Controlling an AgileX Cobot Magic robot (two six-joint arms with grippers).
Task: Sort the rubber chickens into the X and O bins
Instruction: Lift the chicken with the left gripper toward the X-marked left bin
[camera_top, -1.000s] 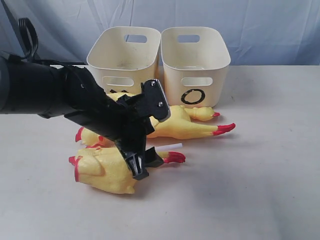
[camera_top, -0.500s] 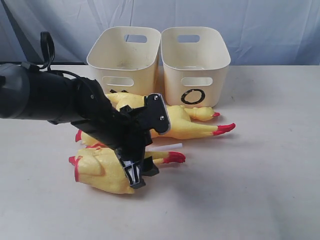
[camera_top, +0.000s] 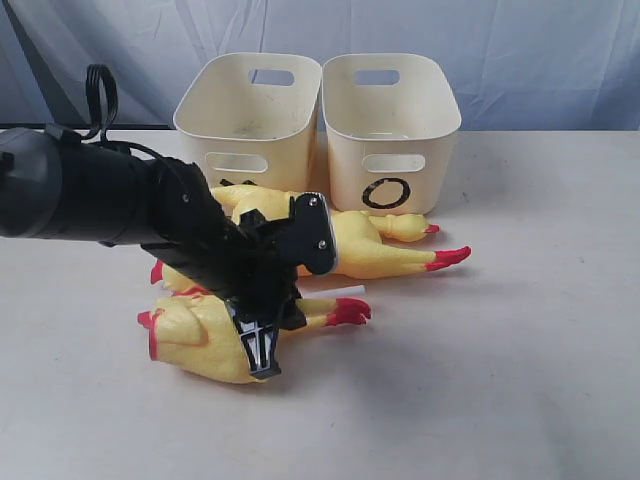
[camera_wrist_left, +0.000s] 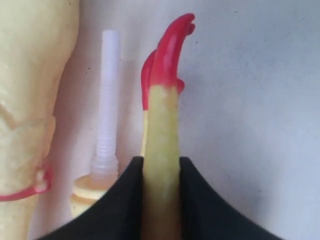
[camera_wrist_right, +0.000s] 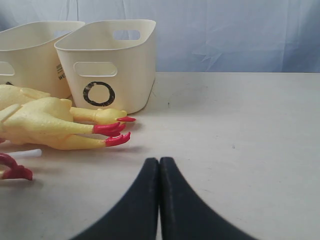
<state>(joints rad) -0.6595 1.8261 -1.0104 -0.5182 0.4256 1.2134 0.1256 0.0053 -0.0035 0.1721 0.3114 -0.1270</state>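
Observation:
A headless yellow chicken body (camera_top: 196, 338) lies at the front, its red foot (camera_top: 349, 313) pointing right. My left gripper (camera_top: 260, 352) is shut on its leg (camera_wrist_left: 162, 135), just behind the red foot (camera_wrist_left: 168, 55). Beside the leg lies the neck piece (camera_wrist_left: 82, 192) with its white tube (camera_wrist_left: 108, 100). A whole chicken (camera_top: 375, 250) lies in front of the bins. The left bin (camera_top: 250, 105) has its mark mostly hidden; the right bin (camera_top: 392, 110) shows a black O. My right gripper (camera_wrist_right: 159, 162) is shut with nothing in it, well above the table, away from the chicken (camera_wrist_right: 45, 127).
A third chicken (camera_top: 175, 275) lies partly hidden under my left arm. The O bin (camera_wrist_right: 107, 55) and its neighbour (camera_wrist_right: 30, 40) stand side by side at the back. Blue cloth hangs behind the table. The right gripper does not show in the exterior view.
My left gripper has sunk a little lower and to the left over the front chicken, and its jaws have come together on the leg. The chickens and bins have not moved.

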